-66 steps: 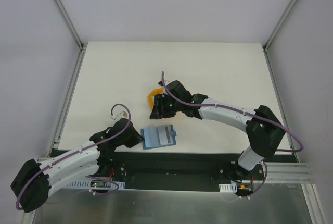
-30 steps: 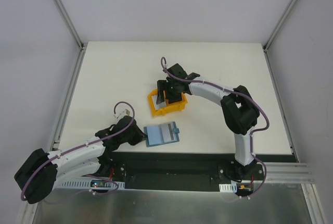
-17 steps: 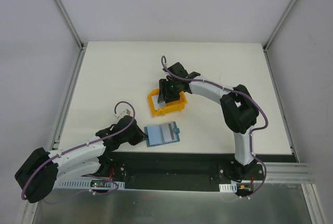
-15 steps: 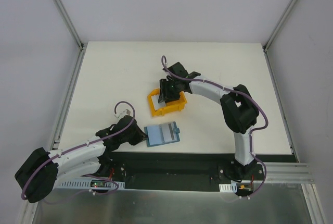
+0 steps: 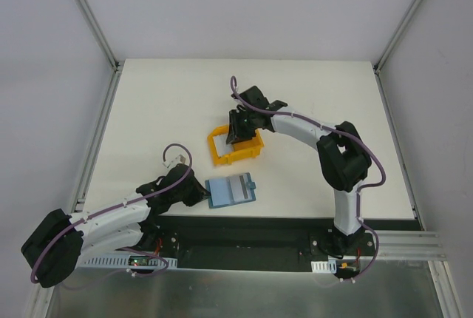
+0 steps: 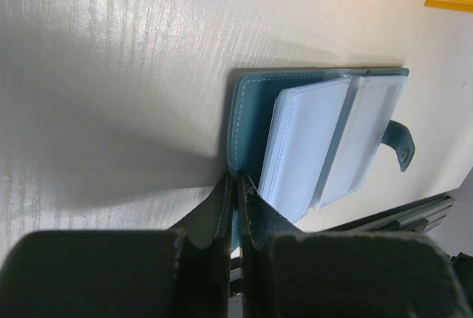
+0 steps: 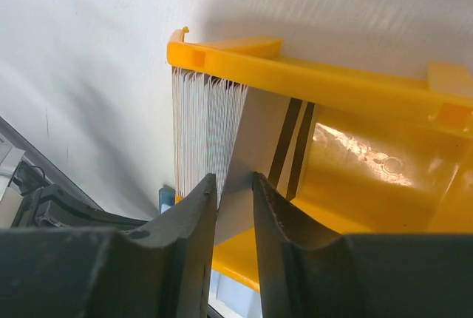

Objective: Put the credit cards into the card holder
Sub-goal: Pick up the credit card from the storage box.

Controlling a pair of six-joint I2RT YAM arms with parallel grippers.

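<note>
Wide bare table [image 5: 170, 103] on the far side and off to the right, so we've got easy passage there. In the middle stands the yellow bin [image 5: 235, 157], right claw [image 5: 238, 132] down inside it, walls close around, credit cards [image 7: 203, 126] packed against one end. Nearer us, the card holder [image 5: 230, 191] lies open. The left claw [image 5: 202, 197] blocks its left edge, while its face and right side are free.
</note>
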